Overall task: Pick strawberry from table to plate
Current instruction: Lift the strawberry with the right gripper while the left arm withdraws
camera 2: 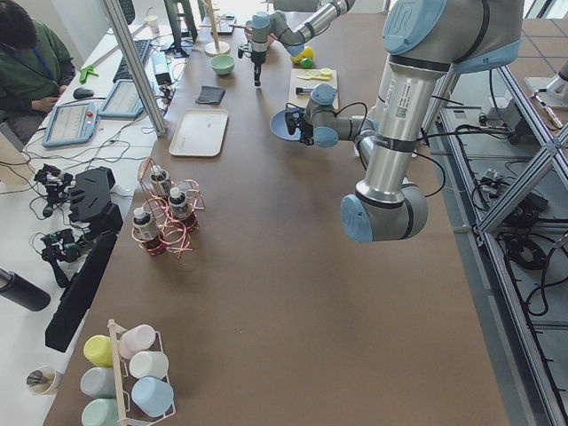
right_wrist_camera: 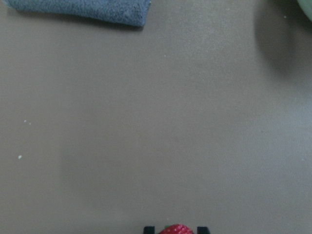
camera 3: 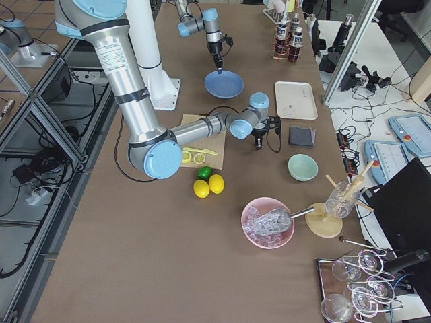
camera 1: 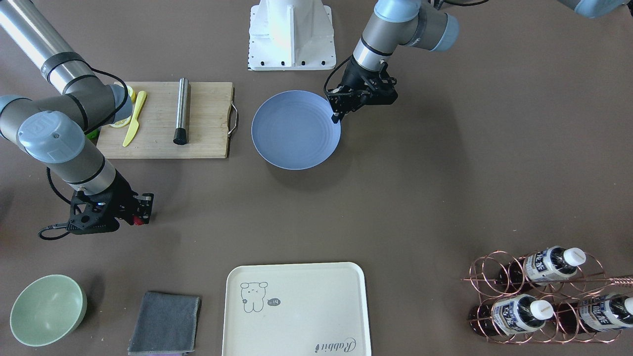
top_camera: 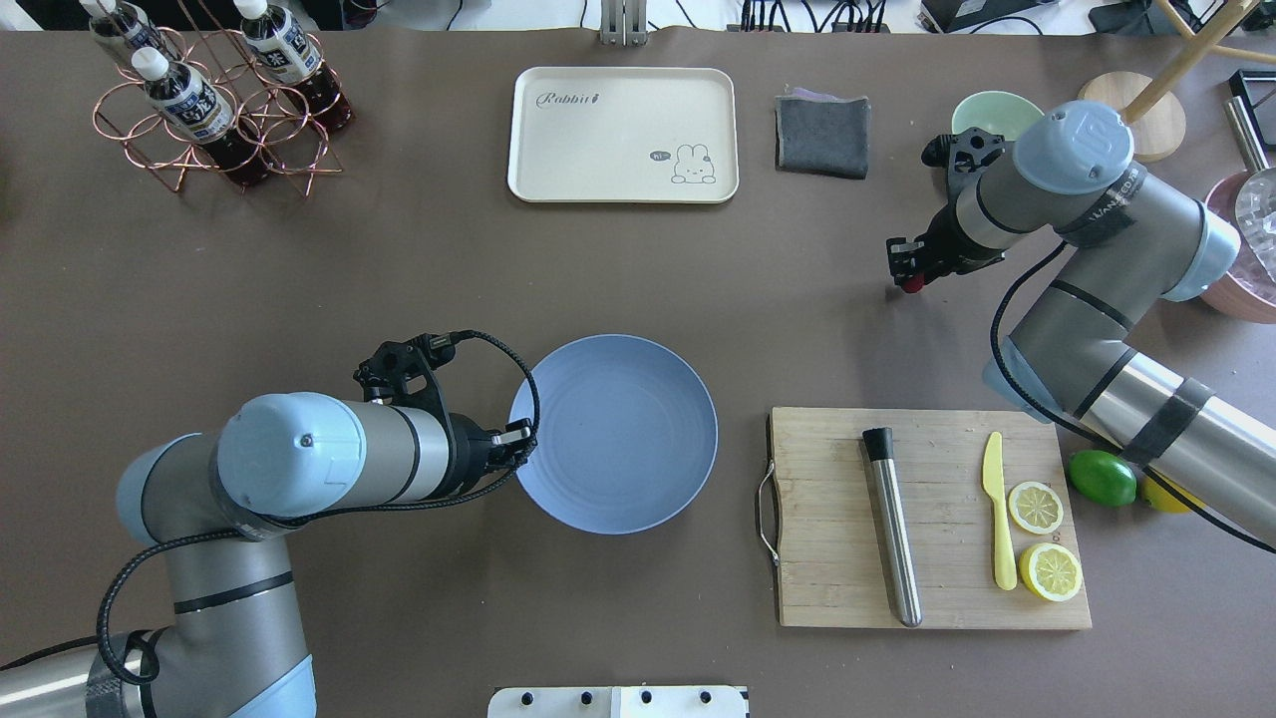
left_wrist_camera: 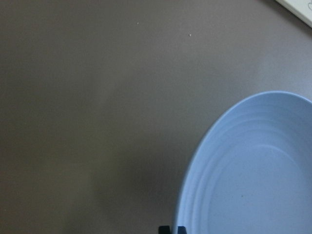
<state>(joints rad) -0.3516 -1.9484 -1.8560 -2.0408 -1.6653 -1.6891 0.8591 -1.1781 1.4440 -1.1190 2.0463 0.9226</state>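
Note:
The small red strawberry (right_wrist_camera: 175, 229) sits between the fingertips of my right gripper (top_camera: 908, 280), which is shut on it just above the brown table (top_camera: 399, 259), far to the right of the plate. In the front-facing view the strawberry (camera 1: 139, 221) shows as a red spot at that gripper's (camera 1: 140, 217) tip. The blue plate (top_camera: 618, 434) is held up above the table's middle with nothing on it. My left gripper (top_camera: 525, 440) hangs over the plate's left rim (left_wrist_camera: 195, 165), its fingertips (left_wrist_camera: 164, 229) close together, shut on the rim.
A wooden cutting board (top_camera: 937, 449) with a steel muddler, a yellow knife and lemon slices lies right of the plate, and a lime (top_camera: 1102, 479) sits beside it. At the far side are a cream tray (top_camera: 623, 135), a grey cloth (top_camera: 822, 135), a green bowl (top_camera: 982, 112) and a bottle rack (top_camera: 214, 100).

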